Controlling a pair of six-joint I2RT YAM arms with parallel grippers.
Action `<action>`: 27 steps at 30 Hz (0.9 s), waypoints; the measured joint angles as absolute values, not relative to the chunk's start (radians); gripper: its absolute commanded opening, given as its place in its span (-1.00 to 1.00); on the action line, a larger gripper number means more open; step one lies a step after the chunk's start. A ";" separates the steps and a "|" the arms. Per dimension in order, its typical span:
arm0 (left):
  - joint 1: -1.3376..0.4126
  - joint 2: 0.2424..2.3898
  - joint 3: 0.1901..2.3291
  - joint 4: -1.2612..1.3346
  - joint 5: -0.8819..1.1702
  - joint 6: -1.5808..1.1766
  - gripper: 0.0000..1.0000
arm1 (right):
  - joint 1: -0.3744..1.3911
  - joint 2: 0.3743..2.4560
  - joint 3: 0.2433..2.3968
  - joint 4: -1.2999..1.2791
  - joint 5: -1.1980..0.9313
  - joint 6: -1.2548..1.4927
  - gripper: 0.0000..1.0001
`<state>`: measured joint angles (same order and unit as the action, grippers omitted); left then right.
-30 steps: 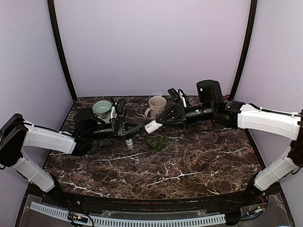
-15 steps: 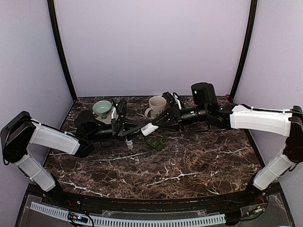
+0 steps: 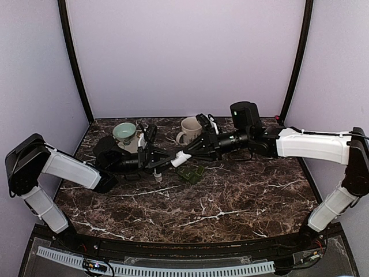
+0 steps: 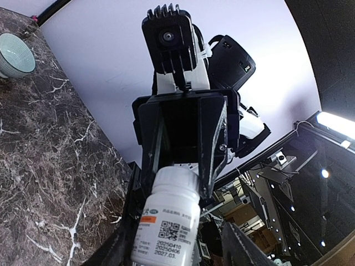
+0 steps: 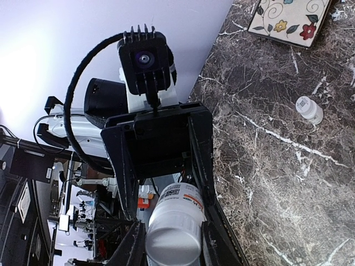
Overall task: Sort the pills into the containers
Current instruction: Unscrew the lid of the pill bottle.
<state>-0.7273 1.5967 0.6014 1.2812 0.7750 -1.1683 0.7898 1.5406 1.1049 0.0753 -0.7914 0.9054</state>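
A white pill bottle (image 3: 181, 157) hangs above the table between the two arms. My right gripper (image 3: 188, 154) is shut on its cap end; in the right wrist view the bottle (image 5: 173, 227) sits tight between my right gripper's (image 5: 173, 239) fingers. My left gripper (image 3: 165, 157) faces it from the left. In the left wrist view the labelled bottle (image 4: 166, 221) lies between my left gripper's (image 4: 178, 246) fingers. The right finger (image 4: 239, 246) stands apart from it, so these jaws are open. A small white bottle (image 3: 157, 175) stands on the table below.
A cream mug (image 3: 191, 129) and a teal cup (image 3: 124, 132) stand at the back. The teal cup is next to a floral tile (image 5: 288, 19). A dark green object (image 3: 191, 173) lies just right of the small bottle (image 5: 309, 109). The table is dark marble (image 3: 230, 202).
My right arm has carried the pill bottle leftward into my left gripper's jaws. The left jaws have narrowed around it.
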 measured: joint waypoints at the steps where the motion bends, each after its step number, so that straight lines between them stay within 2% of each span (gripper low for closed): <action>1: -0.727 1.599 0.601 1.286 0.776 -1.171 0.11 | 0.790 1.542 1.108 0.075 -0.794 0.907 -1.00; 9: -0.727 1.604 0.604 1.295 0.787 -1.179 0.00 | 0.783 1.554 1.116 0.092 -0.814 0.919 -1.00; 17: -0.727 1.616 0.609 1.297 0.785 -1.183 -0.28 | 0.780 1.562 1.117 0.113 -0.831 0.923 -1.00; 27: -0.722 1.625 0.622 1.316 0.786 -1.182 -0.44 | 0.770 1.562 1.117 0.135 -0.841 0.933 -1.00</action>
